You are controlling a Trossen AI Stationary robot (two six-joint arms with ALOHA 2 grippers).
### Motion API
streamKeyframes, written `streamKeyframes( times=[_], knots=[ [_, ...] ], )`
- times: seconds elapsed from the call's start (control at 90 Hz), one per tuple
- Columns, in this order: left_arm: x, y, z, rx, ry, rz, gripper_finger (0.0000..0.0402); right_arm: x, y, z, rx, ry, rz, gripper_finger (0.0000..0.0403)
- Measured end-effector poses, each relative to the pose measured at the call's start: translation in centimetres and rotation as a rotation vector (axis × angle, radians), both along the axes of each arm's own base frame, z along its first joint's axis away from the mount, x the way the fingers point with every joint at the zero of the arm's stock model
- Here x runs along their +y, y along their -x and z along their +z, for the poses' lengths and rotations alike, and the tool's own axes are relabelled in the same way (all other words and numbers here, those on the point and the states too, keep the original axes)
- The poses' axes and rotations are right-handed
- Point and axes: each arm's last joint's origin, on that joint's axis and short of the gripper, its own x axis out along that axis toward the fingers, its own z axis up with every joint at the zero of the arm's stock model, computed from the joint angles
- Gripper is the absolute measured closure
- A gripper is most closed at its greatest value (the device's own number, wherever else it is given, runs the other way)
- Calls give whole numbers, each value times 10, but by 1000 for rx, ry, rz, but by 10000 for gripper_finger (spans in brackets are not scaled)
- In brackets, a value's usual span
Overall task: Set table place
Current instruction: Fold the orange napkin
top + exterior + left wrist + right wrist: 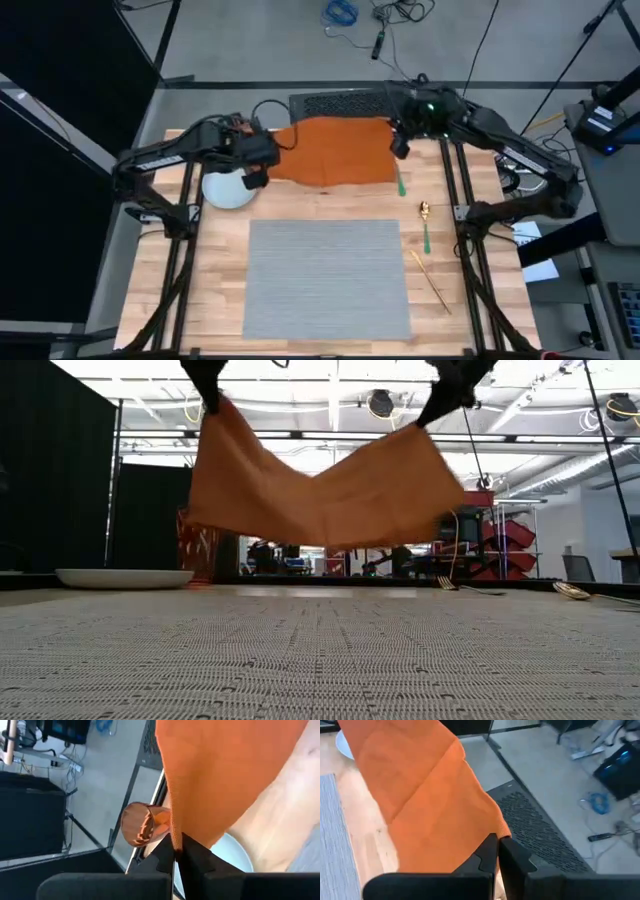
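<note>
The orange napkin [340,150] hangs clear above the worktop [220,270], beyond the grey placemat [328,275], one corner pinched in each clamped claw, left claw [176,851] and right claw [497,840]. Recommended: keep tension even, lower both corners together, avoid the plate [228,188].

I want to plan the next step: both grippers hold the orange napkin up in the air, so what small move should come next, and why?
Probably lower it flat onto the table. The left gripper and right gripper each pinch a corner of the napkin, which sags clear of the surface behind the placemat.
</note>
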Motion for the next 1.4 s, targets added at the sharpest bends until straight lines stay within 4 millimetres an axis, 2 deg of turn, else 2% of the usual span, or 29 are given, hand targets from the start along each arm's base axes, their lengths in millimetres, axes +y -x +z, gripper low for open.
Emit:
streamKeyframes(
  times=[0.2, 0.578, 0.744, 0.867, 1.078, 1.4],
  knots=[
    [-24, 4, 6, -61, -9, -53, 402, 42, 15, 7, -6, 56, -8, 403],
    [-76, 7, 9, -186, -103, -125, 402, 108, 22, -20, 10, 179, -20, 403],
    [-92, 8, 9, -232, -187, -142, 402, 134, 25, -24, -28, 263, -36, 403],
    [-93, 6, 9, -237, -237, -142, 402, 145, 28, -23, -64, 302, -35, 403],
    [-98, -9, -2, -162, -279, -170, 402, 159, 25, -27, -69, 327, -15, 403],
    [-98, -17, -9, -168, -232, -132, 402, 163, 26, -31, -71, 296, -28, 403]
  ],
)
